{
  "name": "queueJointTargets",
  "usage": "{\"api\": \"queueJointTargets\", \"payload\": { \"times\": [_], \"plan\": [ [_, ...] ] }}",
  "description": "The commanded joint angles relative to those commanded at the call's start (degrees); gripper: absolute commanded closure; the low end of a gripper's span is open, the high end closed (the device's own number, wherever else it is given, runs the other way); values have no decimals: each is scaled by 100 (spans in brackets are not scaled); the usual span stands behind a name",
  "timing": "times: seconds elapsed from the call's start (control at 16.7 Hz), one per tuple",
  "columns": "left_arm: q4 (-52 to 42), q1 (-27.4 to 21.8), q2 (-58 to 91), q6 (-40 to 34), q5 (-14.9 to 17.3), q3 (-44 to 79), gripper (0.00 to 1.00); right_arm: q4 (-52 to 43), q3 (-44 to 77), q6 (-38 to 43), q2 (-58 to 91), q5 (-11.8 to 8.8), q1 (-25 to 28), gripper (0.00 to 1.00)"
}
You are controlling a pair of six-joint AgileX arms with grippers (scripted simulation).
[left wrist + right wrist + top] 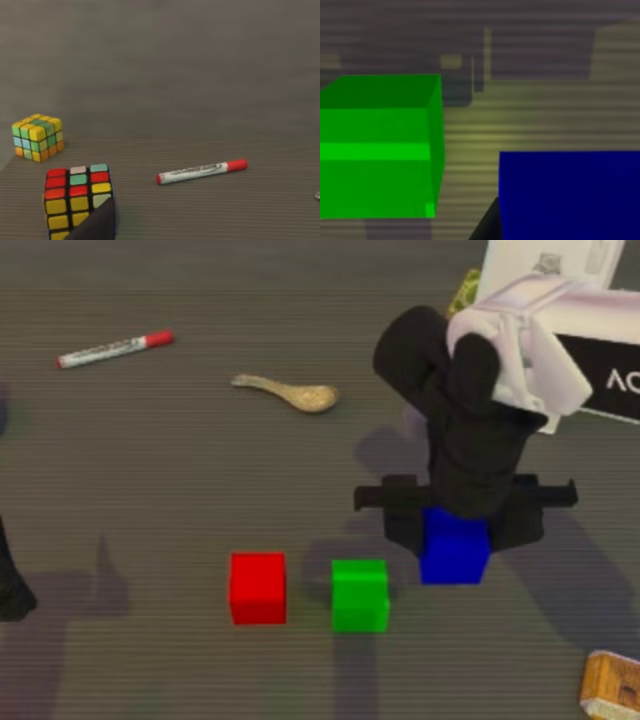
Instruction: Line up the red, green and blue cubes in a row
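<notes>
From above, the bright red matte cube (pixel 257 587) and bright green matte cube (pixel 360 594) sit side by side near the worktop's front; the deep blue matte cube (pixel 454 546) is just right of green, slightly farther back, under my right gripper (pixel 455 530). I judge the row nearly finished. My left arm is parked at the left edge. The left wrist view shows no task cube. In the right wrist view, blue fills the near corner beside green; whether the fingers grip it I cannot tell.

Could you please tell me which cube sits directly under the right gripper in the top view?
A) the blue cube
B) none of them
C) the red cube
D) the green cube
A: in the top view the right gripper hangs over the blue cube, while the green cube and the red cube sit apart to the left of it.
</notes>
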Motion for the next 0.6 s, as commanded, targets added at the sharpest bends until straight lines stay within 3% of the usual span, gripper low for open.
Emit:
{"api": "queueJointTargets", "payload": {
  "times": [0.24,0.6],
  "plan": [
    [0,0,0,0,0,0,0,94,-58,-5,57,-18,-19,100],
    [0,0,0,0,0,0,0,1252,-767,23,468,-10,14,100]
  ]
}}
